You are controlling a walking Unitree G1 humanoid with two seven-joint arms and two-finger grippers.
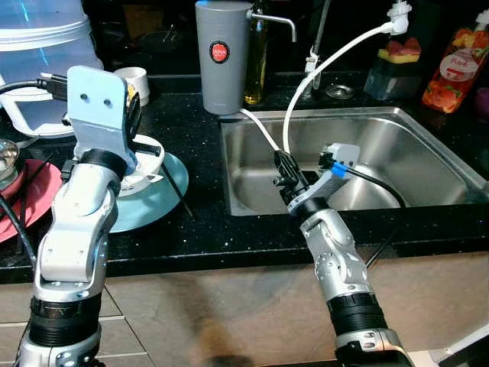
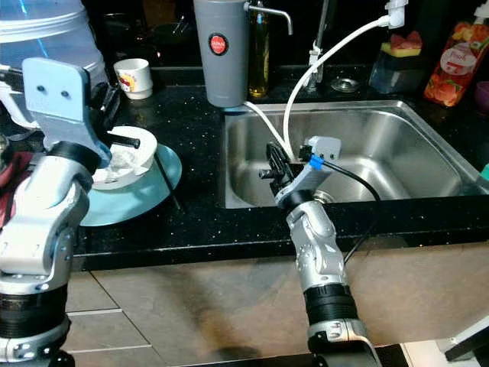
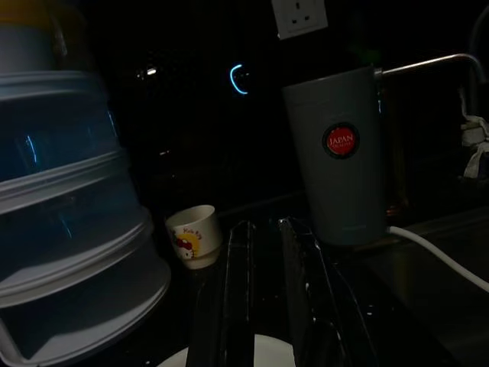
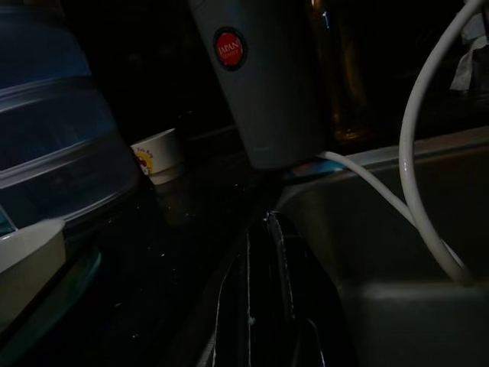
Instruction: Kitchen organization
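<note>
1. At your far left, note the stacked clear containers (image 1: 42, 34) at the back of the black counter (image 1: 191, 229), with a red plate (image 1: 30, 202) at the near edge.
2. Locate the left gripper (image 3: 269, 306) raised over the white bowl (image 2: 130, 157). Its fingers (image 3: 237, 290) stand slightly apart with a narrow gap, and they hold nothing.
3. Note that the bowl sits on a light blue plate (image 1: 157, 195), with a black utensil (image 1: 174, 183) lying across the plate's right side.
4. Find the small white cup (image 1: 136, 80) behind the plate, near the back wall.
5. Find the grey canister (image 1: 222, 57) with a red round label, upright at the sink's back left corner; an oil bottle (image 1: 257, 65) stands just beside it.
6. Locate the right gripper (image 1: 283, 164) over the sink (image 1: 412, 153) near its front left part. Its fingers (image 4: 263, 290) are pressed together, gripping nothing.
7. Note the white hose (image 1: 321, 69) curving from the tap into the sink beside that gripper.
8. At the right rear, note the red pouch (image 1: 456, 69).
</note>
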